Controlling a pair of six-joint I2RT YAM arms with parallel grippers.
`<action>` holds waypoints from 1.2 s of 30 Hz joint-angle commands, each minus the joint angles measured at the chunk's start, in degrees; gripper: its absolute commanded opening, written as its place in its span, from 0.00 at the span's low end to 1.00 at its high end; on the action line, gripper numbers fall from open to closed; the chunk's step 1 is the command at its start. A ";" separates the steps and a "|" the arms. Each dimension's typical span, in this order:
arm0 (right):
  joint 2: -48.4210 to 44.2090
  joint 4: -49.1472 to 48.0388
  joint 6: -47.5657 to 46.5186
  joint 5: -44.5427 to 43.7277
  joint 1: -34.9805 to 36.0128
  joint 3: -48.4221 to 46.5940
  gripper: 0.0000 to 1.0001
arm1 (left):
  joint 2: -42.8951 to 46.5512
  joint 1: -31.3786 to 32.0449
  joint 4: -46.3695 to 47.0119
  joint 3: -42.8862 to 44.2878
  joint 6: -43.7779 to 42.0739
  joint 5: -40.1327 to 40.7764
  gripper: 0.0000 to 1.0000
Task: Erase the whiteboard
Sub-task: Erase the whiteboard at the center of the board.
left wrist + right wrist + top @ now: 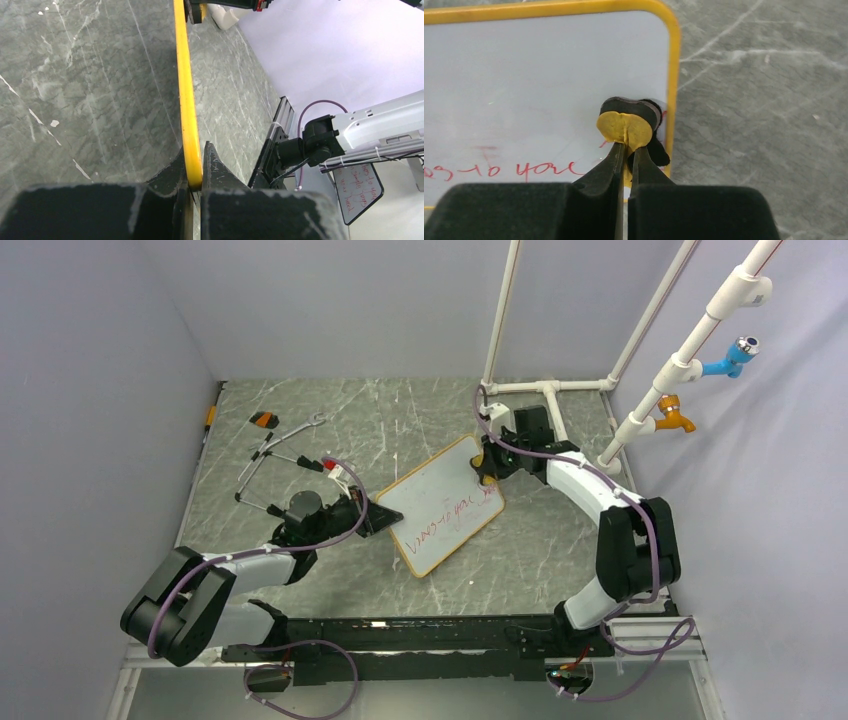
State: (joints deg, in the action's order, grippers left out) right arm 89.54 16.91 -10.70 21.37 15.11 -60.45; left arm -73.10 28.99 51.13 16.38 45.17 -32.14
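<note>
The whiteboard [440, 505] was held askew above the surface [300, 440] in the top view. In the left wrist view, the left gripper [195, 182] jaws clamped its yellow frame. In the right wrist view, the right gripper [626, 150] jaws pinched a yellow-black eraser [629, 124] beside the red writing [524, 170].

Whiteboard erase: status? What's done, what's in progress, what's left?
Done: the upper area of the orange-framed white rectangular whiteboard looks clean. In hand: the left gripper clamps the frame edge, and the right gripper holds a small round yellow eraser with a black pad against the board near its side edge. Left: a line of red handwriting is not yet wiped.
</note>
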 commanded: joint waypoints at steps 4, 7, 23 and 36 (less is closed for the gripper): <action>-0.90 3.22 -8.77 13.99 9.80 -1.04 0.00 | 1.70 2.13 8.00 2.73 -1.02 -10.43 0.00; -0.46 0.40 -4.05 7.47 7.21 -1.00 0.00 | 2.16 2.17 7.33 2.54 -1.30 -10.14 0.00; 5.14 6.13 -6.07 1.52 0.75 -2.64 0.00 | 2.05 2.18 7.87 2.25 -1.31 -10.49 0.00; 2.42 0.85 -2.03 4.97 -0.67 -0.34 0.00 | 1.99 2.12 8.33 2.46 -1.18 -10.73 0.00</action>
State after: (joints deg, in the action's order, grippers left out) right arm 90.67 24.29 -19.73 28.34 18.81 -62.17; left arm -73.12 28.95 50.72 16.43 46.50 -31.59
